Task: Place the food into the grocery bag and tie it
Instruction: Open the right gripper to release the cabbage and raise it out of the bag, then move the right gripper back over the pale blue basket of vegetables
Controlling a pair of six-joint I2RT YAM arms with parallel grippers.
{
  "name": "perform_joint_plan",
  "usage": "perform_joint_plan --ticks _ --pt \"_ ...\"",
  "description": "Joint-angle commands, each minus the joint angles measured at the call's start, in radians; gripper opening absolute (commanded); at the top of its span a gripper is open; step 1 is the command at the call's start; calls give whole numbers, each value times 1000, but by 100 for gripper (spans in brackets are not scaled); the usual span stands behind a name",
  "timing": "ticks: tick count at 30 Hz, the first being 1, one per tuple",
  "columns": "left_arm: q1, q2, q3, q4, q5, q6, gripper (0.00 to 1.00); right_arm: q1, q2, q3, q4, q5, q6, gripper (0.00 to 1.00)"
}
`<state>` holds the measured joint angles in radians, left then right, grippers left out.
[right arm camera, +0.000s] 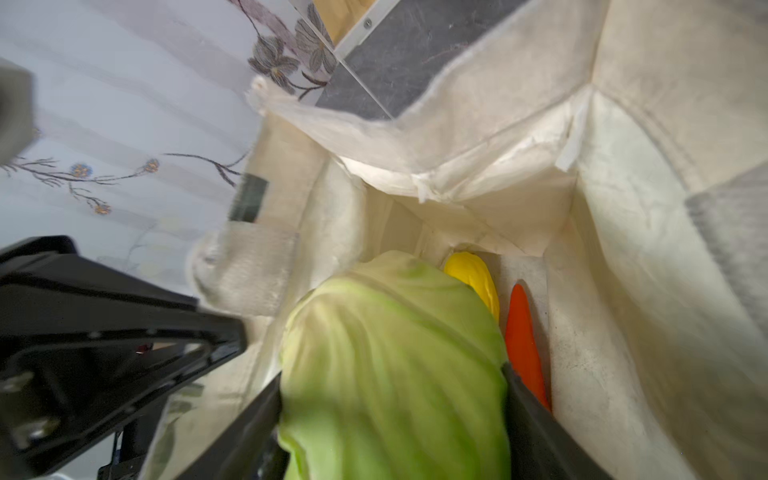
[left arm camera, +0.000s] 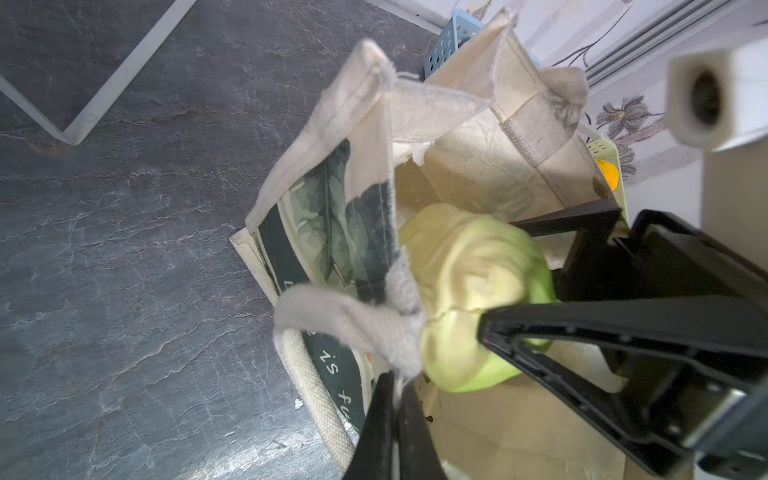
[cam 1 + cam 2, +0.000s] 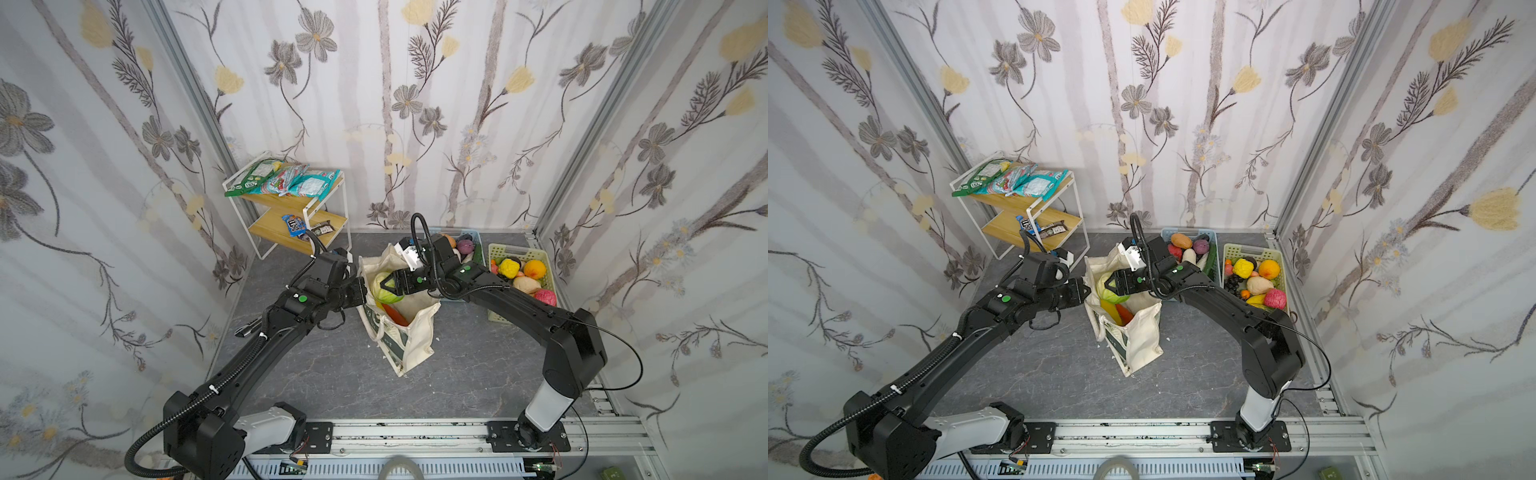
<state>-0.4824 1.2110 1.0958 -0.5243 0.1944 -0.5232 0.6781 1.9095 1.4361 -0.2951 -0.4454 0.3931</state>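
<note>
Nearby, a blue basket (image 3: pixel 1213 239) and a pale green basket (image 3: pixel 513 250) of toy produce are set against the back wall to the right of the grocery bag (image 3: pixel 409 336). A two-tier shelf rack (image 3: pixel 305 212) bearing snack packets (image 3: pixel 291 180) is placed to its left. Part of the blue basket is covered by the right arm (image 3: pixel 511 303), which reaches across it. The bag is stood upright in the middle of the grey table (image 3: pixel 332 374), mouth up, its long side running front to back at a slant. A cream flap of its far rim is folded inward over the opening. Its left rim, by a strap handle, is pinched by the closed left gripper (image 2: pixel 392 386). The cabbage (image 1: pixel 390 353) is clamped between the fingers of the right gripper (image 3: pixel 385 286) in the bag's mouth, above a yellow fruit (image 1: pixel 473 274) and a carrot (image 1: pixel 523 345). The carrot is laid lengthwise along a side wall. White script is printed on the bag's dark green band (image 2: pixel 332 374); only "is fu" can be read. Most of the packets' writing is too small to be read.
</note>
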Motion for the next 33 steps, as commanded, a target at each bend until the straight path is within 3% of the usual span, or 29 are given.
perform_joint_plan --ticks 1,4,12,14,33 --pt "3 -16 5 -23 -10 6 0 11 40 5 75 -10 22 72" --pt "4 -22 2 -23 -9 6 0 16 83 10 67 10 18 73" --pt "4 -24 3 -19 -4 5 0 27 104 15 40 52 -13 89" --pt "4 -22 2 -19 -4 6 0 26 91 15 40 54 -16 99" --pt "4 -22 -15 -7 -6 0 0 -34 -108 36 21 72 4 99"
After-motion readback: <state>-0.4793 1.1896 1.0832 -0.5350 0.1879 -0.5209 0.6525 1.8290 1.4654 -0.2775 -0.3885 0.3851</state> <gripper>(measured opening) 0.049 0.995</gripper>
